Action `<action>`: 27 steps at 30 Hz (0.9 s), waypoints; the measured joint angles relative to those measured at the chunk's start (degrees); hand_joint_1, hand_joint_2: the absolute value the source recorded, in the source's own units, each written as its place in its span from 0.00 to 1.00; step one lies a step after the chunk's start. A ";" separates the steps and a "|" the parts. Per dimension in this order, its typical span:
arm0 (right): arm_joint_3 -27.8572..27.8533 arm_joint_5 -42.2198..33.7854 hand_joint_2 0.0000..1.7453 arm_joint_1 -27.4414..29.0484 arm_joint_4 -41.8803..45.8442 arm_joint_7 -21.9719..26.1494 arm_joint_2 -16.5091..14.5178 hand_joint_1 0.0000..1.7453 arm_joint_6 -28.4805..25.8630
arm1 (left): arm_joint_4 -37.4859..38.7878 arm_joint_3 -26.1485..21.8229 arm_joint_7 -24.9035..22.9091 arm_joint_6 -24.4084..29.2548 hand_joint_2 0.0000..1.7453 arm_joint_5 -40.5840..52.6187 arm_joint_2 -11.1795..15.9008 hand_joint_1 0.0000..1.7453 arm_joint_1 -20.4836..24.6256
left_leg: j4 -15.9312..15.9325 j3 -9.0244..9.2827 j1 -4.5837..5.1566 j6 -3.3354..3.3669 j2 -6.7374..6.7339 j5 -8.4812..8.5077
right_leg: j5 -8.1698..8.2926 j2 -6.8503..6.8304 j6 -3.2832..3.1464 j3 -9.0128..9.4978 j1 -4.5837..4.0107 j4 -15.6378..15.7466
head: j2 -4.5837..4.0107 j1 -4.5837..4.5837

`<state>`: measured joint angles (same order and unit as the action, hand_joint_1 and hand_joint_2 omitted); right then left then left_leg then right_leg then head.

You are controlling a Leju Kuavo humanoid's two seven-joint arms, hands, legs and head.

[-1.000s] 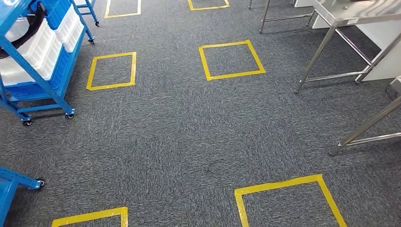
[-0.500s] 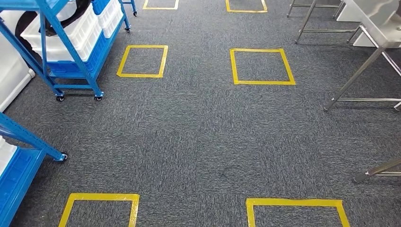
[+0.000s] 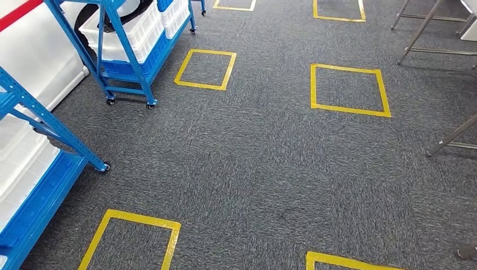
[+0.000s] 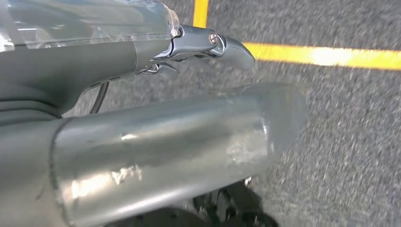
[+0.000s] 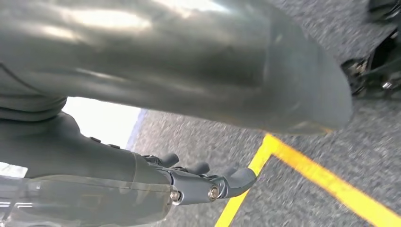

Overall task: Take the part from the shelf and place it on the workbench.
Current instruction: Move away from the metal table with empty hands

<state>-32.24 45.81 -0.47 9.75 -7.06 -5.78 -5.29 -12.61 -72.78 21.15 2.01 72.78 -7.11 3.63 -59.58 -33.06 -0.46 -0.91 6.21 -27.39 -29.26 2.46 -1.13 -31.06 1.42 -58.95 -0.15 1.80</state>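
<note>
We are facing down the aisle, the blue shelf of white bins at our left, part not yet collected. Left hand and right hand are hanging empty, fingers loosely apart, presumably for walking.

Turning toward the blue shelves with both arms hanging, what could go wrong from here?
1. The near blue shelf juts in at the left; its caster foot sits out on the carpet, so a step that way may clip it.
2. The left hand and right hand hang low, holding nothing I can see; the left could brush the shelf frame while turning.
</note>
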 joint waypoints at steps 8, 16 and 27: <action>0.00 0.32 0.00 0.36 -0.02 -0.13 1.04 0.00 0.25 | 0.00 0.00 -0.05 0.09 0.00 0.00 -0.10 0.00 0.02 | -8.20 -3.94 -0.15 -0.63 -6.79 -1.93 | -0.83 -6.58 -0.94 1.23 -0.65 0.44 | 0.00 0.02; 0.02 0.46 0.00 -0.28 0.00 -0.17 1.01 0.00 0.25 | 0.00 0.00 -0.05 0.14 0.00 -0.02 -0.10 0.00 -0.14 | 1.95 1.01 0.44 2.17 -7.10 1.38 | -3.49 -6.85 1.18 1.97 -0.79 -1.44 | 0.00 -0.01; 0.00 0.62 0.00 0.25 -0.02 -0.30 0.05 0.00 0.24 | 0.00 0.00 -0.06 0.13 0.00 0.01 -0.10 0.00 0.11 | 0.98 0.53 0.31 1.16 0.46 1.09 | -0.07 1.80 1.15 -0.62 0.07 -0.96 | 0.00 0.01</action>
<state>-32.24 46.43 -0.21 9.73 -7.36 -5.73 -5.05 -12.61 -72.78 21.09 2.14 72.79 -7.21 3.75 -58.60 -32.53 -0.15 0.25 6.67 -26.30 -29.33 4.26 0.02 -31.68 1.50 -59.91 -0.15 1.80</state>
